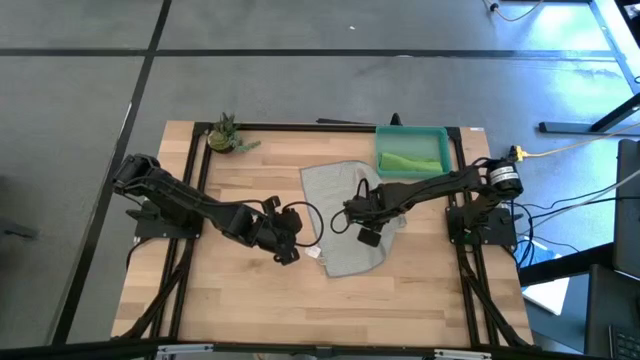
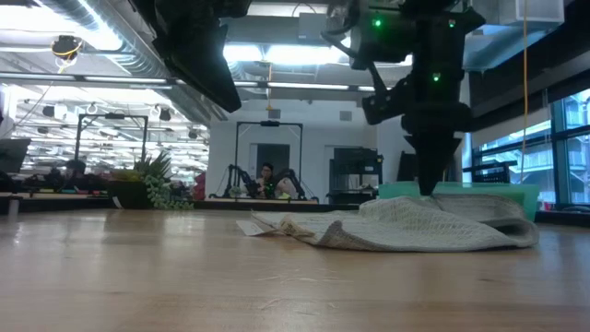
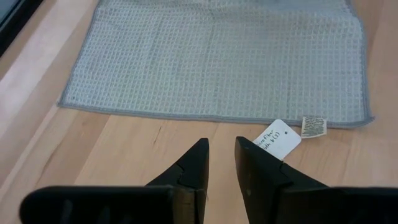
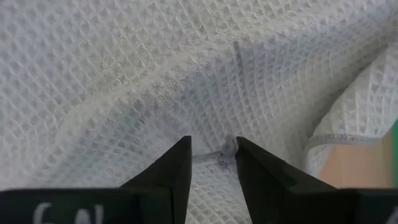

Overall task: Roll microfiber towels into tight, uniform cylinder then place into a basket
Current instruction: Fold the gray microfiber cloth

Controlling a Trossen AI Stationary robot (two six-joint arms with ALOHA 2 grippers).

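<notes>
Down on the table, the right gripper (image 4: 211, 155) is closing on a fold of the grey towel (image 1: 345, 215), while the left gripper (image 3: 221, 158) is hovering unclenched just beside its near edge. Overhead only, the green towel (image 1: 410, 160) is lying in the basket (image 1: 412, 131) beyond.

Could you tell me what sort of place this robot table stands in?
Probably an open lab or workshop: the low view shows exposed ceiling ducts, another robot rig frame with a seated person behind it, and large windows.
</notes>
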